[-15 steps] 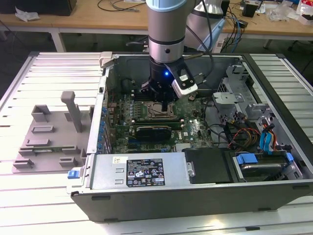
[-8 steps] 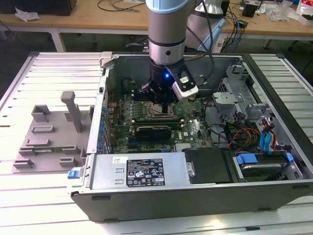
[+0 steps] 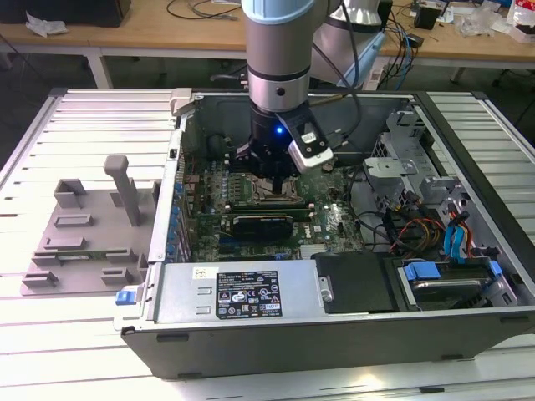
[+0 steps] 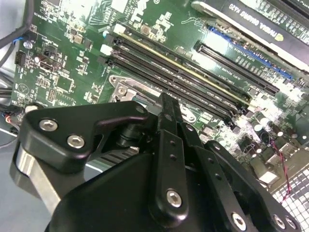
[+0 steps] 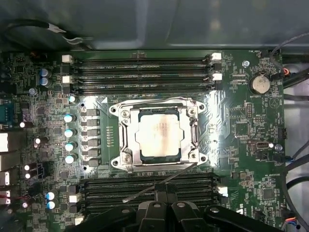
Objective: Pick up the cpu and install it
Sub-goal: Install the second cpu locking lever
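Looking down the first wrist view, I see the shiny square silver-topped cpu [image 5: 159, 134] seated mid-frame in the metal-framed socket [image 5: 123, 126], so I judge placement done; my black gripper is shut on nothing.

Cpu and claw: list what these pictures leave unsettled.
- Whether the cpu is fully seated in its socket frame: glare on its top in the first wrist view.
- The cpu in the exterior view: the arm stands over it.
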You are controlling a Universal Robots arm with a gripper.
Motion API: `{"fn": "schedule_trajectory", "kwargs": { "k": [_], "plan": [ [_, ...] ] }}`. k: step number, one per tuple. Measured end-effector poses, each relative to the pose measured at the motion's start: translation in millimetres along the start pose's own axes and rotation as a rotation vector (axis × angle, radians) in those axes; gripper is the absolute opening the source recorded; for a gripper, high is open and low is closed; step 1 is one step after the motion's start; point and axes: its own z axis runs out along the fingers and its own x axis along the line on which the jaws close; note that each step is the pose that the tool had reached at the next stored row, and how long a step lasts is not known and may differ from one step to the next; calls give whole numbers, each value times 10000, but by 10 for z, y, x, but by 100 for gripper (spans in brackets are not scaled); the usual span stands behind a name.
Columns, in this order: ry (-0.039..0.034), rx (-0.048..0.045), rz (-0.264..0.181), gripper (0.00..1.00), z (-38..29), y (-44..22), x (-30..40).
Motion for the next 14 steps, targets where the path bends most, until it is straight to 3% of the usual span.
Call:
{"fn": "schedule_trajectory", "kwargs": {
  "k": [2, 3, 6, 7, 9, 14],
  "plan": [
    [377, 22, 2, 11, 8, 0, -8],
    [452, 27, 1, 11, 8, 0, -9],
    [453, 25, -39, 11, 9, 0, -9],
    [455, 2, -529, 11, 16, 0, -9],
    [458, 16, -998, 11, 20, 0, -8],
    [458, 18, -999, 11, 61, -6, 79]
  ]
}}
